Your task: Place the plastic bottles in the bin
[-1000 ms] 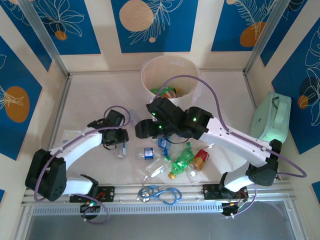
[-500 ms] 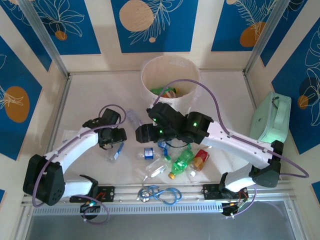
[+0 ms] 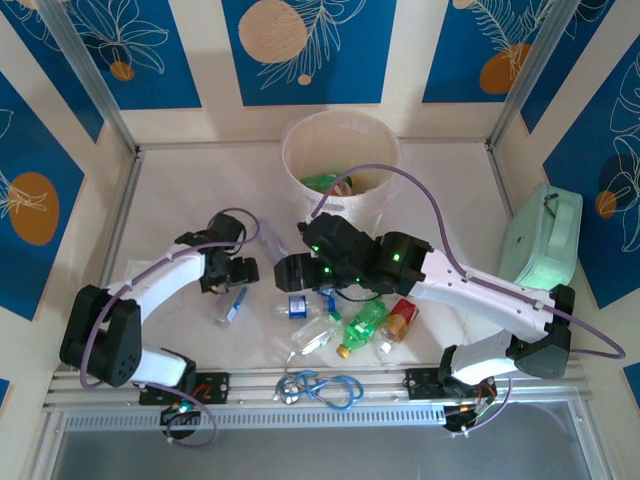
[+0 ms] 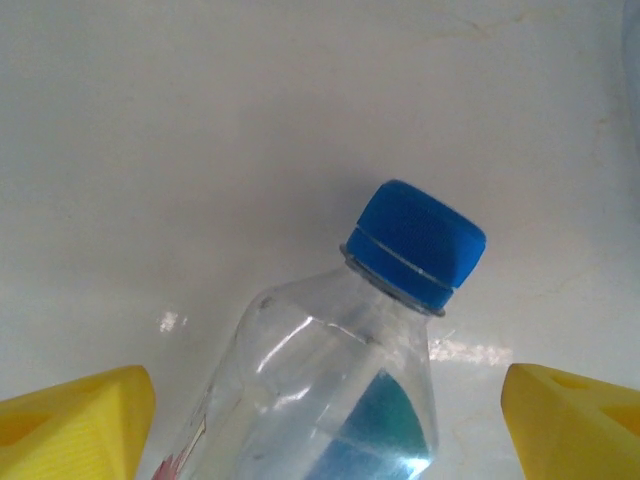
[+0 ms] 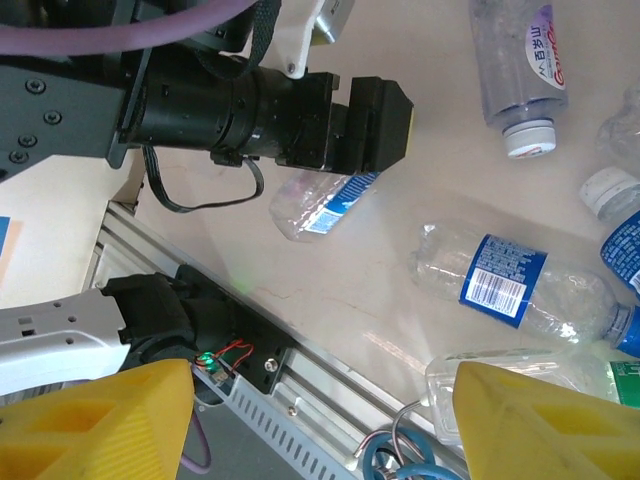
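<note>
The bin [image 3: 292, 160], upper middle, holds a green bottle [image 3: 320, 182]. The left tool [image 4: 325, 425] and right tool [image 5: 320, 420] stand open, empty.

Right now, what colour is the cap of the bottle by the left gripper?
Blue. The cap shows best in the left wrist view.

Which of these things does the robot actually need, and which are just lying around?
For the job: bin, clear bottle, green bottle, red bottle, and the bottles around them.
Just lying about: case, cable loop.
</note>
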`<state>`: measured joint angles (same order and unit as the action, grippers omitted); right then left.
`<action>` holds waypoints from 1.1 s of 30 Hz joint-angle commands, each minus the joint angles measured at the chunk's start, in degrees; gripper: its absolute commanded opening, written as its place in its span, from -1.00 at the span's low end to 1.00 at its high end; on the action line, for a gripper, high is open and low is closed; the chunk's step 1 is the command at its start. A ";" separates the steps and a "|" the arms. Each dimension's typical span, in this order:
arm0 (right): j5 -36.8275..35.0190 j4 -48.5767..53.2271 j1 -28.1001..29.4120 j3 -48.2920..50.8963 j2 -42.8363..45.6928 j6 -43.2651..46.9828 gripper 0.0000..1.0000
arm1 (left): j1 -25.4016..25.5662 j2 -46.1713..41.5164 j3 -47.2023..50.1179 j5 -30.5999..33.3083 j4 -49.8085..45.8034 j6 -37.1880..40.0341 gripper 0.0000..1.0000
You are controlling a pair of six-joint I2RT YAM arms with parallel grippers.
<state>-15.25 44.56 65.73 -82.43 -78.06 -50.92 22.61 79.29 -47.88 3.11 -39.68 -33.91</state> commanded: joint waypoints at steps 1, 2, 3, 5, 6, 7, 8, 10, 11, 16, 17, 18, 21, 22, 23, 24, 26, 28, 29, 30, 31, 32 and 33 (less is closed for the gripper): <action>0.30 -0.08 -0.73 -0.05 0.11 -0.51 0.42 | 1.19 -3.00 1.86 -0.68 -0.55 1.33 0.85; 0.39 -0.11 -0.87 -0.21 0.05 -0.54 0.43 | 1.29 -3.02 2.63 -0.43 0.13 1.30 0.87; 0.49 -0.12 -0.94 -0.40 -0.07 -0.58 0.43 | 1.30 -2.53 3.23 -0.39 0.67 1.30 0.86; 0.44 -0.15 -1.04 -0.58 -0.38 -0.67 0.44 | 1.30 -0.27 3.89 -0.48 1.98 1.30 0.86; 0.47 -0.17 -1.05 -0.70 -0.49 -0.83 0.44 | 1.30 0.94 3.93 -0.57 2.50 1.13 0.84; 0.66 -0.33 -1.04 -0.84 -0.74 -0.94 0.44 | 1.30 2.43 3.89 -0.96 3.21 1.05 0.80; 0.81 -0.46 -0.91 -1.02 -0.84 -0.98 0.44 | 1.34 3.72 3.78 -1.17 3.63 0.88 0.75; 0.43 -0.44 -0.49 -1.56 -1.17 -0.98 0.43 | 1.30 5.30 3.17 -0.25 3.39 0.14 0.62; 0.22 -0.30 -0.19 -1.83 -1.41 -1.03 0.42 | 1.30 5.48 2.97 -0.12 3.30 -0.21 0.57; -0.39 -0.39 1.20 -2.34 -2.05 -1.28 0.24 | 1.30 1.78 3.65 0.05 3.71 -1.42 0.41; -0.32 -0.57 1.36 -2.38 -2.30 -1.29 0.21 | 1.30 0.92 3.82 0.09 3.58 -1.48 0.38; -0.37 -0.42 1.57 -2.59 -2.61 -1.35 0.19 | 1.21 0.31 3.97 0.15 3.42 -1.57 0.36; -1.21 0.13 2.43 -3.37 -3.50 -1.29 0.19 | 0.79 -2.02 4.33 -0.47 2.41 -2.40 0.30; -1.48 0.10 2.78 -3.37 -3.67 -1.14 0.18 | 0.53 -2.98 4.37 -1.03 2.04 -3.05 0.30; -1.70 0.09 3.11 -3.33 -3.83 -1.03 0.18 | 0.13 -4.12 4.37 -1.89 1.71 -3.73 0.29; -1.70 -0.10 3.41 -3.22 -4.00 -0.88 0.18 | -0.29 -5.19 4.39 -2.98 1.50 -4.48 0.29; -1.62 -0.09 4.11 -3.30 -4.80 -0.28 0.18 | -1.48 -7.59 4.22 -6.19 1.32 -6.48 0.27; -1.36 0.22 4.72 -3.82 -6.07 0.42 0.17 | -2.12 -9.55 3.78 -7.66 0.94 -7.60 0.26; -1.45 0.77 5.05 -4.35 -6.71 0.74 0.17 | -2.29 -10.21 3.67 -7.77 0.63 -7.76 0.26; -1.63 1.17 5.26 -4.88 -7.45 0.85 0.17 | -2.43 -10.47 3.51 -7.58 0.34 -7.71 0.27; -1.78 1.67 5.53 -5.56 -8.07 1.00 0.17 | -2.57 -10.56 3.41 -7.07 -0.11 -7.45 0.29; -1.98 1.85 5.78 -5.99 -8.48 1.17 0.17 | -2.73 -10.44 3.46 -6.47 -0.52 -7.11 0.31; -2.11 1.82 5.96 -6.23 -8.66 1.32 0.17 | -2.70 -10.32 3.48 -6.13 -0.80 -6.76 0.31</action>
<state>-16.16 44.66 70.94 -86.24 -85.91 -50.81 20.62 69.08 -43.97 -2.15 -37.74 -40.18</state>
